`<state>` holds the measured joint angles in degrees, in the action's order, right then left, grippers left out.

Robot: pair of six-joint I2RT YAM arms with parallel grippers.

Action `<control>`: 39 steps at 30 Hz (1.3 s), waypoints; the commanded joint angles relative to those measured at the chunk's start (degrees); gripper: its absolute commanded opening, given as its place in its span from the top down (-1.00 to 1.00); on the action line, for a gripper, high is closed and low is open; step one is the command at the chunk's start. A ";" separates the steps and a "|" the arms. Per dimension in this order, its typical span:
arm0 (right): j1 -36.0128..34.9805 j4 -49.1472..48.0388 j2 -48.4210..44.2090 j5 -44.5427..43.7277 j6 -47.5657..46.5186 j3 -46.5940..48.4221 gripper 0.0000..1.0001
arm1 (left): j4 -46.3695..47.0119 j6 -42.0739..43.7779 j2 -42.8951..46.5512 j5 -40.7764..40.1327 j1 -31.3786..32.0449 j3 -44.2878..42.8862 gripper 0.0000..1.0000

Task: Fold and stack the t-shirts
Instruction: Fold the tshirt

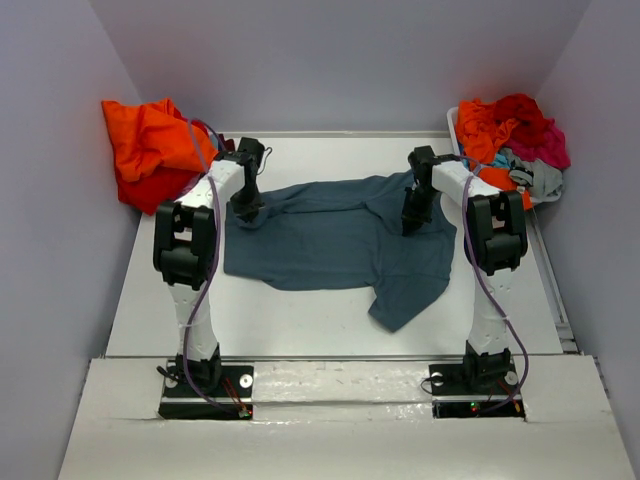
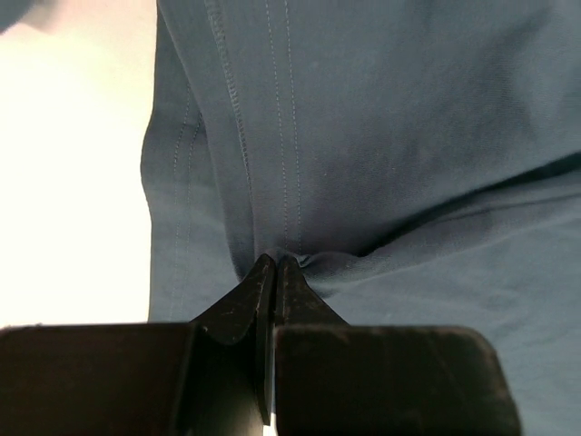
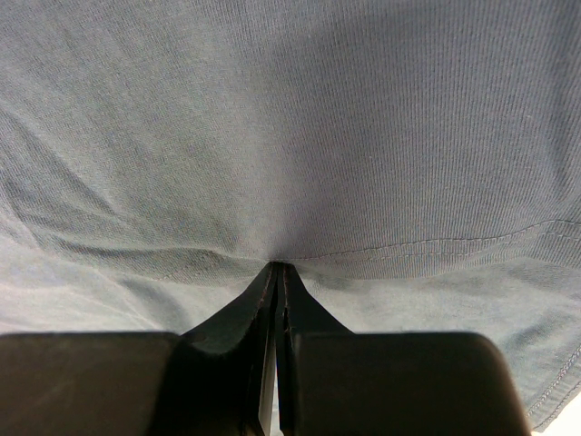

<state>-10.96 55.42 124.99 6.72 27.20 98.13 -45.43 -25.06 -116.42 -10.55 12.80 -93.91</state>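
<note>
A dark slate-blue t-shirt [image 1: 340, 240] lies spread across the middle of the white table [image 1: 300, 320]. My left gripper [image 1: 247, 212] is shut on the shirt's left edge; in the left wrist view the jaws [image 2: 275, 263] pinch the cloth [image 2: 390, 136] beside a stitched hem. My right gripper [image 1: 412, 222] is shut on the shirt's right part; in the right wrist view the jaws [image 3: 278, 267] pinch the cloth [image 3: 300, 118] just below a seam. An orange and red t-shirt pile [image 1: 150, 150] lies at the back left.
A white bin [image 1: 455, 125] at the back right holds a heap of shirts [image 1: 515, 135] in orange, red, magenta, teal and grey. Purple walls close in the back and sides. One sleeve of the blue shirt [image 1: 405, 300] hangs toward the near edge.
</note>
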 commanded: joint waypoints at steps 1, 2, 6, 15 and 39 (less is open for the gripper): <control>-0.55 -0.75 0.61 0.31 -0.57 -0.22 0.84 | -0.71 -1.04 0.06 -1.32 -0.49 -4.61 0.89; -0.55 -0.75 0.52 0.31 -0.66 -0.39 0.84 | -0.80 -1.13 -0.21 -1.49 -0.49 -5.57 0.89; -0.55 -0.75 0.34 0.13 -0.83 -0.74 0.84 | -1.15 -1.22 -1.35 -1.58 -2.42 -7.16 0.89; -0.55 -0.66 0.52 0.31 -0.83 -0.66 0.84 | 0.52 -1.48 -0.30 0.17 -5.77 -3.83 0.89; -0.55 -0.22 0.43 -0.57 0.48 -1.80 0.84 | 2.89 0.36 4.10 2.29 -6.38 4.79 0.89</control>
<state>-10.96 55.37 124.99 6.98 27.07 98.00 -41.78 -25.56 -117.34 -7.66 6.42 -89.84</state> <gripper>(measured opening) 0.078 0.087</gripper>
